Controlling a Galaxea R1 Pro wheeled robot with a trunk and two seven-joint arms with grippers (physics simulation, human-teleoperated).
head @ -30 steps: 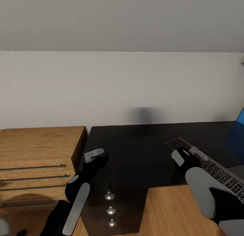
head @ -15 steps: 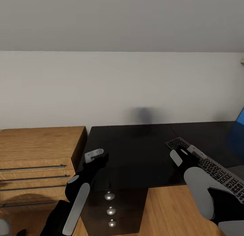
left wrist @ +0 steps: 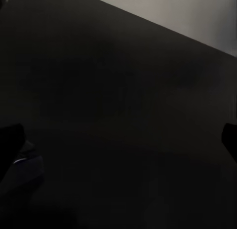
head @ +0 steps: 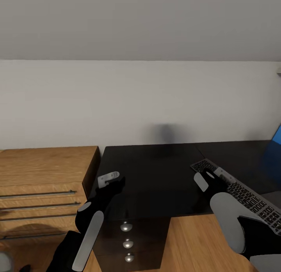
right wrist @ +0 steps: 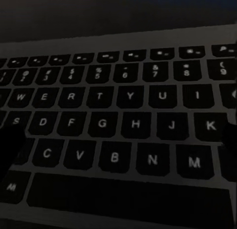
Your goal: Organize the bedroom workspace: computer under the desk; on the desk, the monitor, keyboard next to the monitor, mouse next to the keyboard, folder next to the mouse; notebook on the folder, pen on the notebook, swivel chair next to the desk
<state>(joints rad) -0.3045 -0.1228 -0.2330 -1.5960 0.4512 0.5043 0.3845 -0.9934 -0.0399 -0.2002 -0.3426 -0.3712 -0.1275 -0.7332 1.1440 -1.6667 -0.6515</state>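
Keyboard (right wrist: 118, 125) keys read QWERTY-style letters; right fingers (right wrist: 10, 150) spread open above it.

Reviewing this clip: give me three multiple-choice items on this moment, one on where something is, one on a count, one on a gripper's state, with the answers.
1. Where does the keyboard lie?
A. on the wooden cabinet
B. on the black desk, at the robot's right
C. on the floor

2. How many round silver knobs show on the desk's drawer unit?
A. one
B. three
C. five

3. How does the right gripper stand?
A. shut on the keyboard
B. shut on a drawer knob
C. open, over the keyboard

Answers:
1 B: in the head view the keyboard rests slantwise on the desk top, right of centre.
2 B: three knobs sit one below another on the drawer front.
3 C: its two fingers are spread apart, and the right wrist view looks down on the keys between the dark fingertips at each edge.
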